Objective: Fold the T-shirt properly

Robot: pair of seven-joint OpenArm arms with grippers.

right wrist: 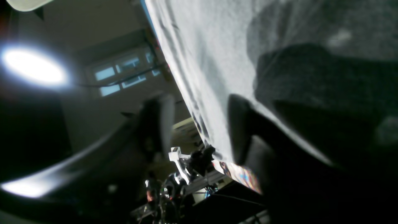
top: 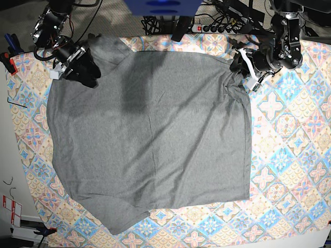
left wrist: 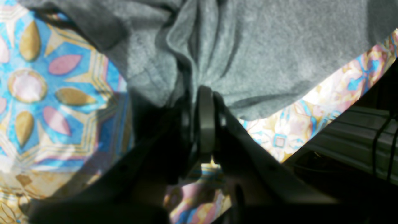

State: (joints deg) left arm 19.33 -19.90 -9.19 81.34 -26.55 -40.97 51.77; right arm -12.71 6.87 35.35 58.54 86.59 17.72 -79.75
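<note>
T-shirt (top: 150, 139) spread flat over the tablecloth (top: 289, 155), long axis running left to right; my left gripper (top: 239, 64) pinches its far corner, my right gripper (top: 85, 67) stands parted at the opposite far corner.

You have one grey T-shirt (top: 150, 134), one patterned tablecloth (top: 289, 155) over the desk, and two grippers: the left gripper (top: 239, 63) and the right gripper (top: 85, 70)
</note>
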